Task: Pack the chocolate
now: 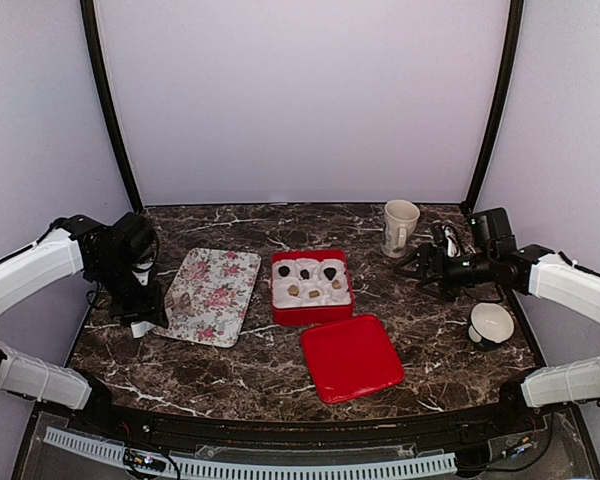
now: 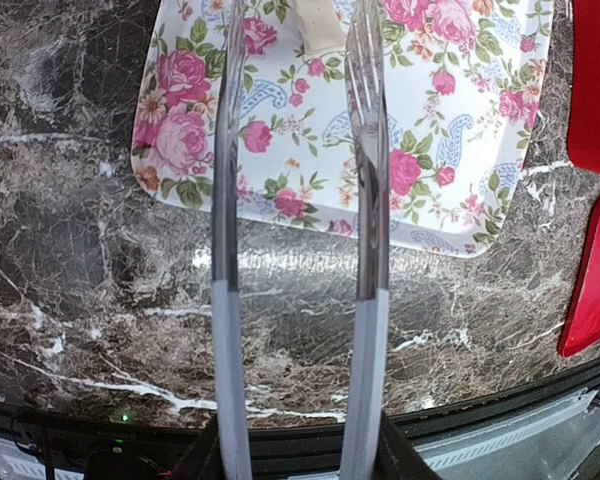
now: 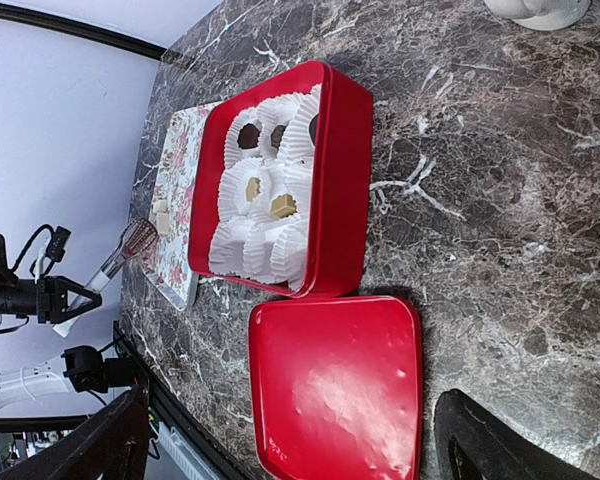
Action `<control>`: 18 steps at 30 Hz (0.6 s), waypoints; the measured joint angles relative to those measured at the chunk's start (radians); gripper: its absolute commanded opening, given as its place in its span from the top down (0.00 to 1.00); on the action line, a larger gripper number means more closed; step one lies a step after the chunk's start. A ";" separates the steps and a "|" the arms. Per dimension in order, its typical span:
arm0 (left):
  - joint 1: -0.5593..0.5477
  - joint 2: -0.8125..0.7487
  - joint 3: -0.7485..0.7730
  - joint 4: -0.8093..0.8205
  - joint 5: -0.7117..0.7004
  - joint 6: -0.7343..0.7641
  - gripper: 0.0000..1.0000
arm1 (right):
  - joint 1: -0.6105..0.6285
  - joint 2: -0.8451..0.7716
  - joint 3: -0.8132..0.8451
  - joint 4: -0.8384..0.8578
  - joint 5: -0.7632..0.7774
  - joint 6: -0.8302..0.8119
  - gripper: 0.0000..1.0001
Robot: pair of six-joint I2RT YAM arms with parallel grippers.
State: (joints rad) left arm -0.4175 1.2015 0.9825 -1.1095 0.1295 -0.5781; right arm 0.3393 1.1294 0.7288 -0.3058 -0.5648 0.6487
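While the left gripper (image 2: 298, 30) hangs over the lower edge of the flowered tray (image 2: 460, 150) in the left wrist view, its two long fork-like fingers (image 2: 368, 150) stand partly apart and parallel. They have hold of nothing. At the very top of that frame, between the finger ends, a small pale piece (image 2: 318, 25) lies on the tray, close against the right-hand finger. It may be a light bit of chocolate, but the view cuts it off and I cannot tell.

The chocolate (image 1: 314, 293) is in the red box (image 1: 311, 313) at the middle of the top view. It sits there as small pieces in white paper cups (image 3: 242, 185). There are three dark ones along the upper row and three tan ones lower down. The box is open. Its red lid (image 1: 352, 357) lies flat on the marble table (image 1: 250, 370), just below and to the right of the box, near its lower right corner. The tray lies just left of the box, tilted a little.

The right gripper (image 3: 298, 398) is at the right of the top view, pointing toward the box but well apart from it. Its dark fingers (image 3: 485, 440) are spread as wide as they go, and they grip nothing. A pale mug (image 1: 400, 227) stands upright just above and left of it. A white bowl (image 1: 491, 322) sits below the arm, near the right edge of the table.
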 measured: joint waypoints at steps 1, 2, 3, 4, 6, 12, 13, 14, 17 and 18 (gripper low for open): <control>0.005 0.013 0.000 0.009 0.002 0.007 0.60 | 0.000 0.000 0.000 0.000 0.000 0.000 0.00; 0.009 0.024 0.000 0.019 0.004 0.013 0.60 | 0.000 0.000 0.000 0.000 0.001 0.000 0.00; 0.011 0.032 0.001 0.026 0.006 0.019 0.60 | 0.000 0.000 0.000 0.000 0.001 0.001 0.00; 0.015 0.041 0.002 0.034 0.009 0.024 0.60 | 0.000 0.000 0.000 0.000 0.001 0.001 0.00; 0.020 0.060 0.008 0.048 0.012 0.037 0.60 | 0.000 0.000 0.000 0.000 0.002 0.002 0.00; 0.037 0.105 0.014 0.077 0.014 0.071 0.61 | 0.000 0.000 0.000 0.001 0.007 0.007 0.00; 0.040 0.111 0.014 0.080 0.015 0.077 0.61 | 0.000 0.000 0.000 0.001 0.008 0.008 0.00; 0.042 0.116 0.014 0.084 0.016 0.082 0.61 | 0.000 -0.001 0.000 0.001 0.008 0.008 0.00; 0.049 0.122 0.016 0.093 0.017 0.095 0.62 | 0.000 -0.002 0.000 0.001 0.010 0.008 0.00; 0.051 0.123 0.016 0.095 0.018 0.099 0.63 | 0.000 -0.002 0.000 0.001 0.011 0.008 0.00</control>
State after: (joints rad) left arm -0.3664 1.3243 0.9981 -1.0149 0.1474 -0.4793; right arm 0.3393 1.1271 0.7288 -0.3050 -0.5533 0.6571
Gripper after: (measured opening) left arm 0.391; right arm 0.996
